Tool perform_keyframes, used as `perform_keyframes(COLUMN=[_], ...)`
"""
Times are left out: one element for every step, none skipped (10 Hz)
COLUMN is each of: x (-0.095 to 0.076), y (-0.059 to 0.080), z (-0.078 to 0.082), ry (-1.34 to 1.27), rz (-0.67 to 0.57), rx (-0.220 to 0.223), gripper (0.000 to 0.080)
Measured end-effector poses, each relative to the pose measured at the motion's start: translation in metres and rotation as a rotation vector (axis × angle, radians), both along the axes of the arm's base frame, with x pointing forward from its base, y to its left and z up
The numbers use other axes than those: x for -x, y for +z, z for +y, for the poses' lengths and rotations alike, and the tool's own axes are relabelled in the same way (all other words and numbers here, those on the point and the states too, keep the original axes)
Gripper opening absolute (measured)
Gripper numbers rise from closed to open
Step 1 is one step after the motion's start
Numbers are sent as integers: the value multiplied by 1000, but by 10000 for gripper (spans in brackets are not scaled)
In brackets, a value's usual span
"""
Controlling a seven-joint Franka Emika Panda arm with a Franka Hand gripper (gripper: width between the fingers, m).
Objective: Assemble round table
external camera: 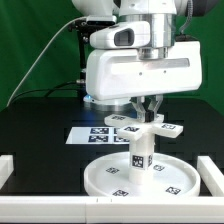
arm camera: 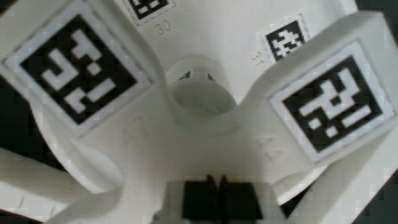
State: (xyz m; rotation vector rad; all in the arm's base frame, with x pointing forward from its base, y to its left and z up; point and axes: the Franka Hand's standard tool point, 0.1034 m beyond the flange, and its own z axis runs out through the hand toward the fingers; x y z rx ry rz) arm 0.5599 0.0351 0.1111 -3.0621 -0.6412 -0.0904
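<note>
Assembly looks well advanced: the large round rimmed white plastic disc (external camera: 138, 178) lies flat on the black worktop (external camera: 40, 125), and the short cylindrical white plastic leg (external camera: 141, 152) stands upright at its centre, tagged with small black-and-white squares. On top of the leg sits the white plastic cross-shaped foot piece (external camera: 148, 127), its arms spread level and each carrying a square tag. Whether the foot is fully screwed home or only resting on the leg cannot be told from either view.

The end effector (external camera: 148, 107) hangs directly above the foot piece, its two fingers reaching down to the hub. From the exterior view the fingers appear shut together just above the hub; the bulky white wrist housing hides much, but they do not clamp the piece. The wrist view looks straight down on the foot piece (arm camera: 199, 100), showing the round central hub with tagged arms radiating from it; the dark fingertips (arm camera: 217, 192) show at the frame's edge, close together, gripping nothing.

Behind the table, on the worktop, lies the marker board (external camera: 92, 131), partly hidden by the foot.

Judging by this, the disc and leg are joined, and what remains is likely tightening or confirming the foot's seating, then releasing.
</note>
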Motion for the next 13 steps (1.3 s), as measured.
perform_keyframes(x=[-1, -5, -6, -8, -8, -8, -8, -8, -8, -8, -6, -5, -4], y=[5, 10, 13, 16, 15, 14, 13, 13, 13, 12, 9, 4, 1], z=[3, 4, 3, -2, -6, -9, -13, -14, -14, -14, -14, -12, -11], ry=[-59, -69, -105, -131, -135, -147, -177, -176, -176, -179, -209, -212, -210], rz=[30, 46, 56, 60, 59, 61, 66, 65, 65, 67, 77, 81, 83], rx=[-9, -14, -18, -20, -20, -19, -28, -27, -27, -27, -26, -24, -22], gripper=[1, 1, 1, 115, 264, 264, 464, 464, 606, 636, 636, 647, 649])
